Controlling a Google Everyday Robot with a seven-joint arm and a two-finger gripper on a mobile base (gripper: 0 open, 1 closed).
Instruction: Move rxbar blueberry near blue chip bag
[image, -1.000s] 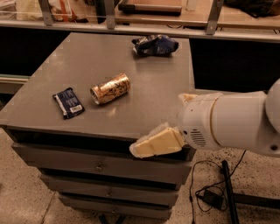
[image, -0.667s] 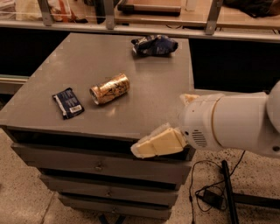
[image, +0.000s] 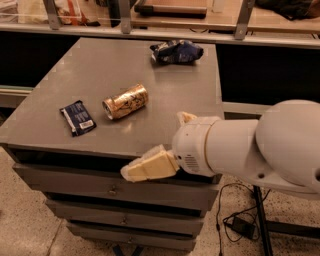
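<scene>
The rxbar blueberry (image: 77, 117) is lying flat near the front left corner of the grey table (image: 100, 65), well apart from the blue chip bag. Just beside it, a gold can (image: 125, 101) is resting on its side. The gripper (image: 155, 145) is hovering at the table's front edge, jaws standing apart, holding nothing. The blue chip bag (image: 176, 51) is sitting crumpled at the far edge.

Table top (image: 125, 60): smooth matt grey, metal-like. Can (image: 125, 101): glossy gold metal. rxbar blueberry (image: 78, 117): navy wrapper, faint sheen. blue chip bag (image: 177, 51): wrinkled, glossy. Gripper (image: 157, 159), at table's front edge: matt cream plastic. Arm (image: 250, 145): smooth white shell.
</scene>
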